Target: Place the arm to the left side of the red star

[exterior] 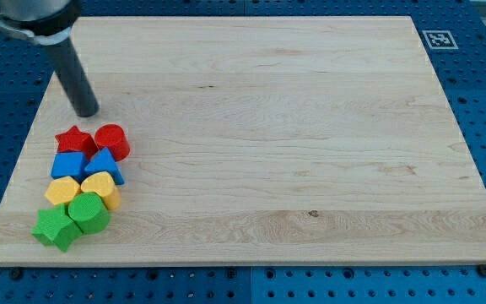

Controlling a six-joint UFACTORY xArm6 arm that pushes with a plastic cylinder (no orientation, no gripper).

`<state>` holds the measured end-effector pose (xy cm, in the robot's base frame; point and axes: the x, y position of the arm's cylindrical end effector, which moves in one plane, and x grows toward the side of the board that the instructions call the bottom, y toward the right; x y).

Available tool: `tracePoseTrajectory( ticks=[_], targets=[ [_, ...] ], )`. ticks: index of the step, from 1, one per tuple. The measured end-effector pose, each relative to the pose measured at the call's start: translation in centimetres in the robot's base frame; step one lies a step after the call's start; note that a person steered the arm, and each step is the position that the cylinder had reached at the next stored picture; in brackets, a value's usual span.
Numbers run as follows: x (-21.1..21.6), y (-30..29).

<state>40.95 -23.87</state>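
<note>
The red star point(74, 139) lies near the board's left edge, at the top of a tight cluster of blocks. A red cylinder point(112, 141) touches its right side. My tip point(86, 111) rests on the board just above the red star, slightly toward its right, with a small gap between them. The dark rod rises from the tip up and to the view's left, out of the top-left corner.
Below the red star sit a blue cube point(68, 165), a blue triangle point(105, 165), a yellow hexagon point(62, 190), a yellow heart-like block point(101, 188), a green cylinder-like block point(89, 212) and a green star point(55, 228). The wooden board point(294, 152) lies on a blue pegboard; a marker tag point(439, 39) is at top right.
</note>
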Motion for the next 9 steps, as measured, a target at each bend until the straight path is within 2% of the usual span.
tracePoseTrajectory(
  ticks=[2, 6, 9],
  targets=[
    [2.1, -2.4],
    [2.6, -2.4],
    [3.2, -5.5]
  ],
)
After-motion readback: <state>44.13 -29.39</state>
